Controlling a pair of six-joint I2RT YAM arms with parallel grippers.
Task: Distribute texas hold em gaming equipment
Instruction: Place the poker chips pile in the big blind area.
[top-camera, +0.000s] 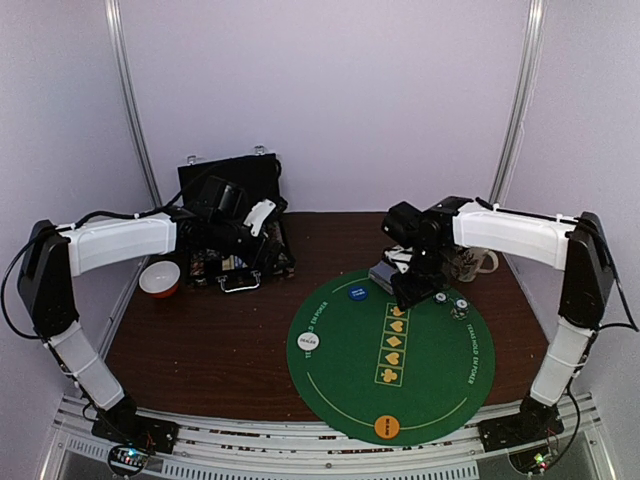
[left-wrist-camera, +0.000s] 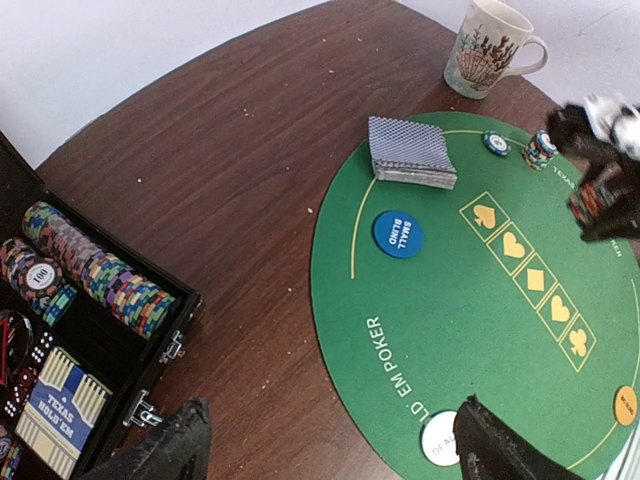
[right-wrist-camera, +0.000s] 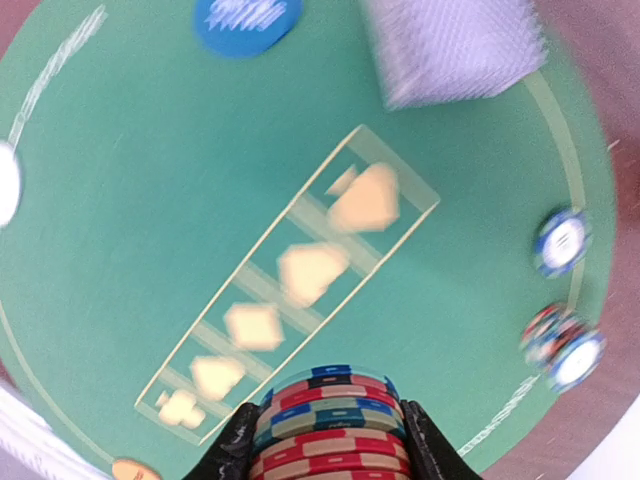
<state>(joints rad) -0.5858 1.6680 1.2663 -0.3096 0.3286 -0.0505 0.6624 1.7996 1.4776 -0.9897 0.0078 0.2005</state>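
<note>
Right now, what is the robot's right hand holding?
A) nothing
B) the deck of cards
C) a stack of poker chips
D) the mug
C: in the right wrist view, the right gripper clamps a stack of poker chips between its fingers, above the green mat.

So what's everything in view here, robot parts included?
Mat: one, green, round, table centre.
Card deck: one, grey-blue backs, mat's far edge.
Small-blind disc: one, blue, beside deck.
Dealer disc: one, white, mat's left edge.
Orange disc: one, mat's near edge.
Loose chips: a single and a small stack, multicoloured, mat's right side.
Case: one, black, open, far left; multicoloured chip rows inside.
Bowl: one, orange-red, left of case.
Mug: one, cream, far right.
Table: one, dark brown.
Left tool: open, empty, by the case.
Right tool: shut on a red-blue chip stack, over mat.
</note>
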